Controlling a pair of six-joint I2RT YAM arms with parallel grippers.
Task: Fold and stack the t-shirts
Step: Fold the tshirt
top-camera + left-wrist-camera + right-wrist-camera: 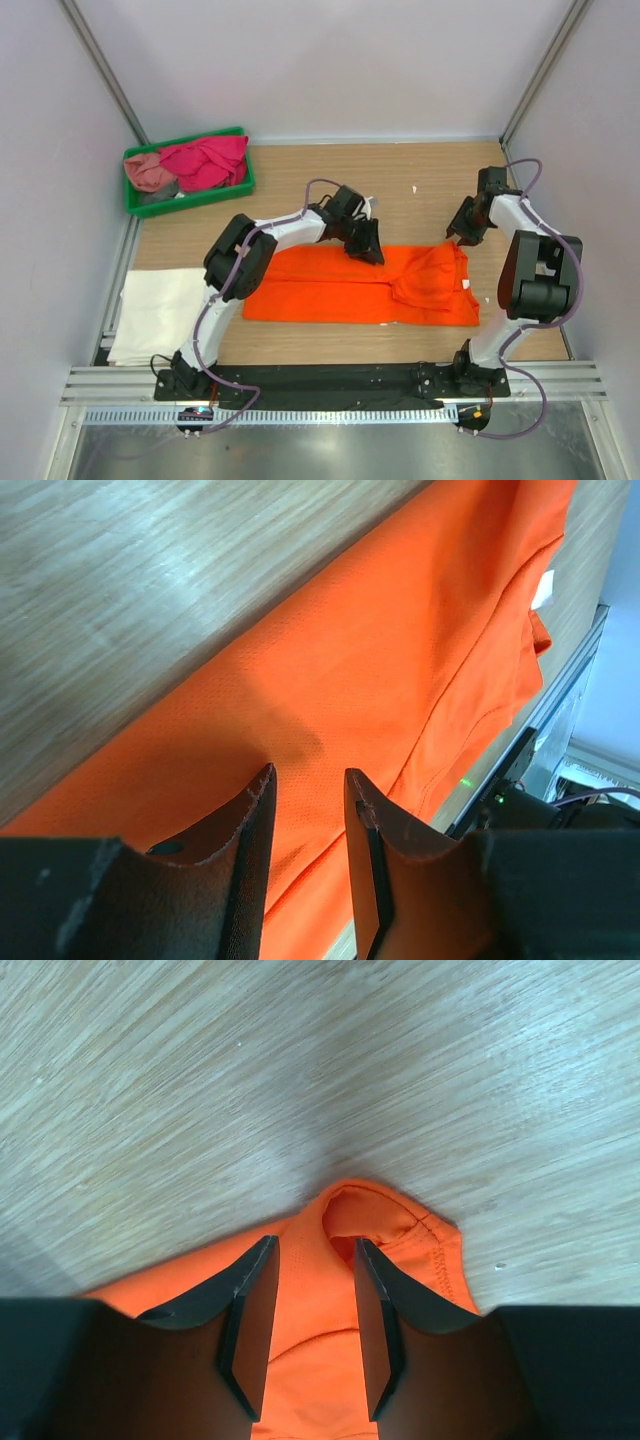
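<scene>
A bright orange t-shirt [350, 290] lies on the wooden table as a long band, with a sleeve bunched at its right end. My left gripper [370, 245] hovers at the middle of its far edge. In the left wrist view this gripper [308, 772] is open, and orange cloth [400, 660] lies flat below the gap. My right gripper [463, 235] sits over the shirt's far right corner. It [315, 1242] is open, astride a raised hemmed fold [400, 1228]. A folded white t-shirt [160, 310] lies at the near left.
A green tray [190, 204] at the back left holds a crumpled magenta shirt [205, 160] and a dusty pink one [150, 172]. Metal frame posts and white walls close in the table on the left, right and back. The arm bases stand along the near rail.
</scene>
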